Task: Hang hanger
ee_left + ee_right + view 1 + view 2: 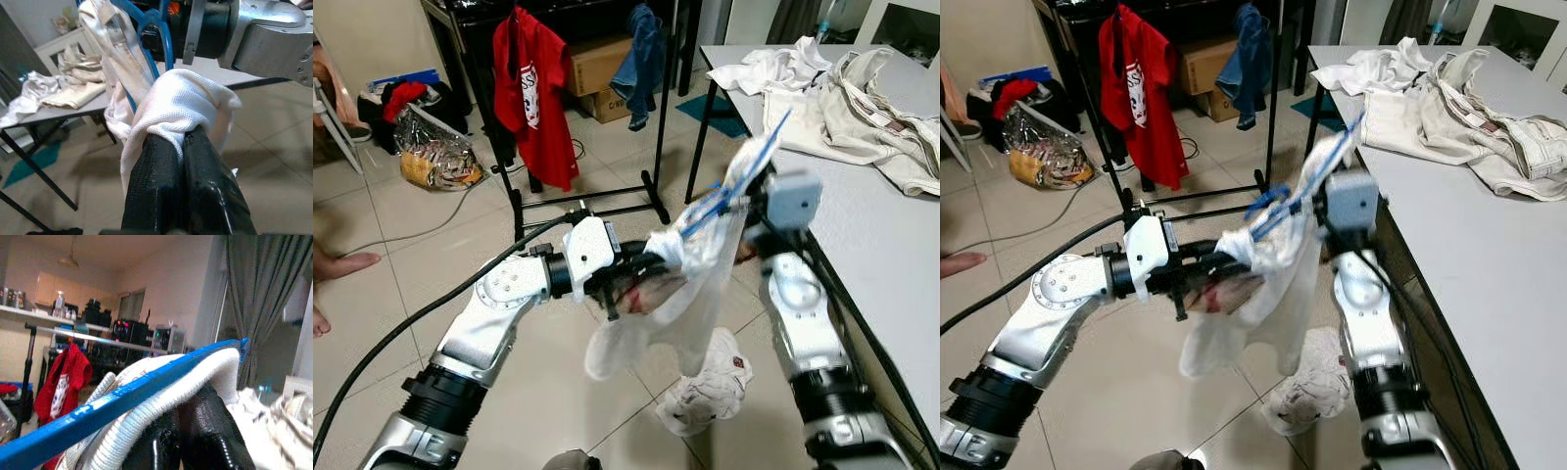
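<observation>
Floor garment: a crumpled white garment [705, 394] lies on the tiles near the robot, beside the table [891, 255] on the right.
Left gripper: the left gripper [183, 142] has its 2 fingers pressed together, pinching a fold of the white shirt [675, 294].
Right gripper: the right gripper [188, 418] is clamped on the shirt collar and the blue hanger [122, 394] laid over it.
Hanger: held up between both arms, tilted, with the shirt draped on it.
Table top: pale clothes [842, 108] heaped at its far end.
Rack: the black clothes rack [651, 186] stands far left, carrying a red shirt [533, 98] and a blue garment [641, 59].
</observation>
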You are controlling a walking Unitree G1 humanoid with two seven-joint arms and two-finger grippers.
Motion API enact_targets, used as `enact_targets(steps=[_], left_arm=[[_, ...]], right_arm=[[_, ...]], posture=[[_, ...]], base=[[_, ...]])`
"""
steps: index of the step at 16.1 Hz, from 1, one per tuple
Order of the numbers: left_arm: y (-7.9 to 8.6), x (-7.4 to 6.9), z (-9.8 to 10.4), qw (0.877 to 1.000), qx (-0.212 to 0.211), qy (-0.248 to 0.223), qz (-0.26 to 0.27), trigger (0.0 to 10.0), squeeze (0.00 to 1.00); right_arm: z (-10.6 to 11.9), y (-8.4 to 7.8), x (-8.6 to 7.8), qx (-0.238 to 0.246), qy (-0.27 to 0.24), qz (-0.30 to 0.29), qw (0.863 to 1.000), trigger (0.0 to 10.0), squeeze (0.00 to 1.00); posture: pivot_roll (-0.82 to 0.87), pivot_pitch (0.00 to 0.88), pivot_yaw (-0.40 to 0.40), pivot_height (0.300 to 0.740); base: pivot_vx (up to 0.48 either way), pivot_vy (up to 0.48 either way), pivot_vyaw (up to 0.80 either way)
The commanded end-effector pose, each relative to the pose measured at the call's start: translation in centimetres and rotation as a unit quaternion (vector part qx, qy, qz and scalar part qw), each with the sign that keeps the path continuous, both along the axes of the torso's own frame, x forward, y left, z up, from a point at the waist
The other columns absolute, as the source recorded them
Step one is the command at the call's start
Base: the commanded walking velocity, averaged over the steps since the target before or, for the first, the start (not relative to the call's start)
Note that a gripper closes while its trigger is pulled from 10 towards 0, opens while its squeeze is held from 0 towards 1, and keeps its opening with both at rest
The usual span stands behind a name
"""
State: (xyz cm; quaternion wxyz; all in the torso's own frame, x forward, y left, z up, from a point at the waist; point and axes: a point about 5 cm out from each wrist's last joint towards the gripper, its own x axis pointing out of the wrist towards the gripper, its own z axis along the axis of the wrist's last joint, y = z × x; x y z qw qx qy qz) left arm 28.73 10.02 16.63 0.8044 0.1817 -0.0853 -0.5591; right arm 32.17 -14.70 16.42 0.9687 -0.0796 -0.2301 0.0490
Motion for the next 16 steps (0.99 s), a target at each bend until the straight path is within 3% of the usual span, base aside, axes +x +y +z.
enact_targets(steps=[1, 8, 14, 16], left_arm=[[0.1, -0.2, 2.3, 0.999, -0.024, -0.042, -0.02, 10.0, 0.0], [-0.3, -0.5, 1.8, 0.999, -0.029, -0.031, -0.024, 10.0, 0.0], [-0.1, 0.2, 2.6, 0.996, -0.058, -0.064, 0.019, 10.0, 0.0], [0.3, 0.7, 3.1, 0.991, -0.066, -0.1, 0.053, 10.0, 0.0]], right_arm=[[-1.4, -1.1, -0.2, -0.003, 0.035, -0.021, 0.999, 10.0, 0.0], [-1.6, -1.9, 0.0, 0.014, 0.045, -0.045, 0.998, 10.0, 0.0], [-1.2, -1.2, 0.1, 0.002, 0.035, -0.028, 0.999, 10.0, 0.0], [-0.3, -0.9, 0.1, -0.02, 0.013, -0.016, 1.0, 10.0, 0.0]], posture=[[0.02, 0.0, 0.03, 0.723], [0.02, 0.0, 0.033, 0.723], [0.03, 0.0, 0.024, 0.723], [0.02, 0.0, 0.023, 0.723]], base=[[0.0, 0.0, 0.0], [0.0, 0.0, 0.0], [0.0, 0.0, 0.0], [0.0, 0.0, 0.0]])
